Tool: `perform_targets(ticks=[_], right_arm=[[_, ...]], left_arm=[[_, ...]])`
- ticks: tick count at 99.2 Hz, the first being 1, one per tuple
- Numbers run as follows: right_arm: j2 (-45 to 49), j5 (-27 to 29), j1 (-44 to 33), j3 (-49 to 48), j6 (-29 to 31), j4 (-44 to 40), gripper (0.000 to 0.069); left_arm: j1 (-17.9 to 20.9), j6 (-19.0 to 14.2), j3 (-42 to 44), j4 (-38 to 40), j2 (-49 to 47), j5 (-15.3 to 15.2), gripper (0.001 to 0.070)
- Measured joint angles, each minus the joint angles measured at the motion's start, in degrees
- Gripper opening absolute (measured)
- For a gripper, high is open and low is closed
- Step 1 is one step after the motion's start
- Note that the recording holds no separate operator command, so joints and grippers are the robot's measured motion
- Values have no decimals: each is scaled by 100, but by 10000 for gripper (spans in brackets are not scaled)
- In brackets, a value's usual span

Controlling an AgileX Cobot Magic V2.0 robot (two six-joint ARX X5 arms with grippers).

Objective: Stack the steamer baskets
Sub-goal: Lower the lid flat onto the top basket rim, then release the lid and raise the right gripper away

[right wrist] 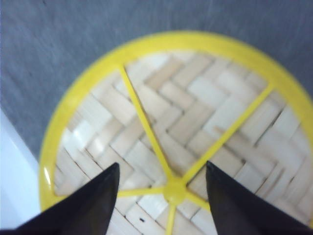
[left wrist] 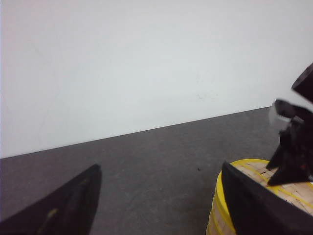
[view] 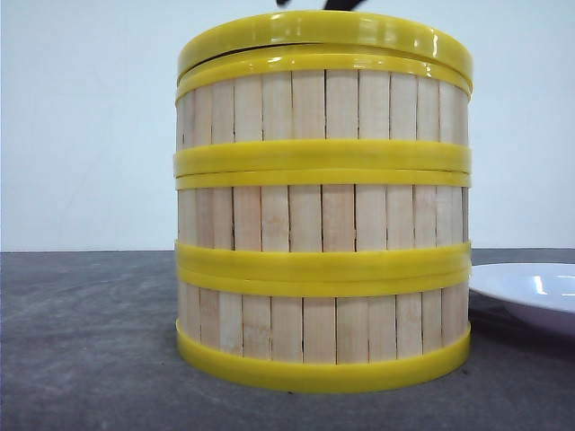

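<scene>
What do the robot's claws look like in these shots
Both are black. The left claw has two broad, tapering fingers. The right claw has two matte, wedge-shaped fingers narrowing to points; seen from the left wrist it also carries a pale grey patch. No cables or markings are visible.

Three steamer baskets (view: 323,224) are counted, stacked in one column on the table (view: 90,359). One flat yellow-rimmed lid (view: 323,36) sits on top of the stack. One white plate (view: 530,292) lies beside it, only partly in view, and two grippers are counted: the left gripper (left wrist: 161,200) and the right gripper (right wrist: 161,183).
</scene>
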Motion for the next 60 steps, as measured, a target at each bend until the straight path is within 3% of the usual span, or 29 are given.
perform_targets(ticks=[15, 28, 36, 48, 60], right_arm=[[-24, -20, -2, 894, -125, 42, 331], [-461, -17, 85, 1021, -243, 887, 87], [-846, 179, 269, 1021, -415, 1543, 30], [-1504, 960, 490, 765, -734, 1617, 9], [-2330, 1777, 476, -468, -868, 2190, 7]], left_arm=[[0, 0, -28, 35, 0, -20, 461], [0, 9, -256, 61, -11, -205, 437], [0, 24, -540, 74, -35, -367, 337], [0, 28, -1357, 557, -286, -627, 135], [0, 35, -2684, 1733, -953, -717, 67]])
